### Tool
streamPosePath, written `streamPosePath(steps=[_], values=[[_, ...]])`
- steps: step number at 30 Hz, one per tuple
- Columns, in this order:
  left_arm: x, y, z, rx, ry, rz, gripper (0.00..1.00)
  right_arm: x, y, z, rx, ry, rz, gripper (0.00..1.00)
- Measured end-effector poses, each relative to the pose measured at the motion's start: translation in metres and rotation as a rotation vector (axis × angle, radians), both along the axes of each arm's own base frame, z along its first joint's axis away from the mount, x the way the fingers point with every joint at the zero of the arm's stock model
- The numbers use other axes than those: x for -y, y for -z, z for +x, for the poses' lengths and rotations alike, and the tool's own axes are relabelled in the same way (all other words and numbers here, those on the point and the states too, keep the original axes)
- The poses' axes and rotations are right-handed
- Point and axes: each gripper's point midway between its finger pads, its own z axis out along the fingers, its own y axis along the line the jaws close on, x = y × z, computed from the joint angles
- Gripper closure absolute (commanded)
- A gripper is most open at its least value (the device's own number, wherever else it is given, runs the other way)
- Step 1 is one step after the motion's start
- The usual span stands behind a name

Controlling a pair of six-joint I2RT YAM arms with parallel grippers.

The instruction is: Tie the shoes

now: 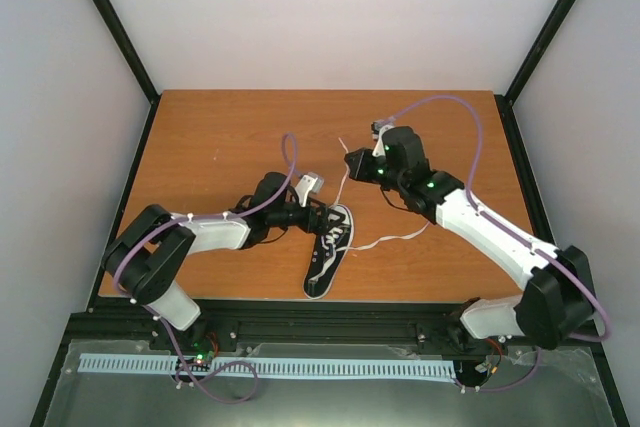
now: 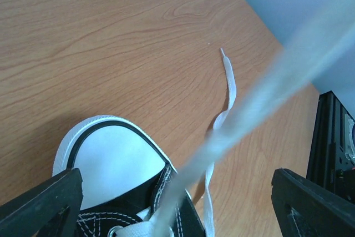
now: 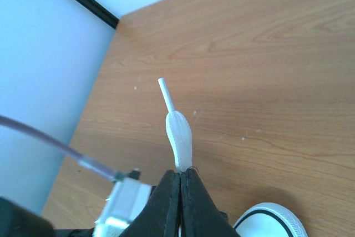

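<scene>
The desk (image 1: pixel 220 147) is orange-brown wood with plain grain, edged by a black rail (image 1: pixel 330 319) along its near edge. One black sneaker (image 1: pixel 328 252) rests on it close to the middle of the near edge, its length running roughly from near to far, and its white toe cap (image 2: pixel 113 159) sits on the wood. A white lace (image 1: pixel 395 238) trails flat across the surface from the sneaker towards the right edge, its tip lying loose.
</scene>
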Motion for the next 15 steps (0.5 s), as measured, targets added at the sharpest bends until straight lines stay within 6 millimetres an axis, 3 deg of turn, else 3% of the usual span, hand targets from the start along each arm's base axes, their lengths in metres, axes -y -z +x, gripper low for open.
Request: streamPosePath(steps=[2, 6, 15], values=[[0.001, 0.004, -0.001, -0.008, 0.004, 0.006, 0.12, 0.005, -0.013, -0.004, 0.03, 0.008, 0.016, 0.97], [0.007, 0.0, -0.002, -0.003, 0.019, -0.002, 0.34, 0.012, -0.03, -0.009, 0.07, 0.024, 0.034, 0.97], [0.017, -0.003, -0.013, -0.03, 0.073, -0.036, 0.81, 0.023, -0.021, -0.009, 0.058, 0.068, -0.004, 0.97]])
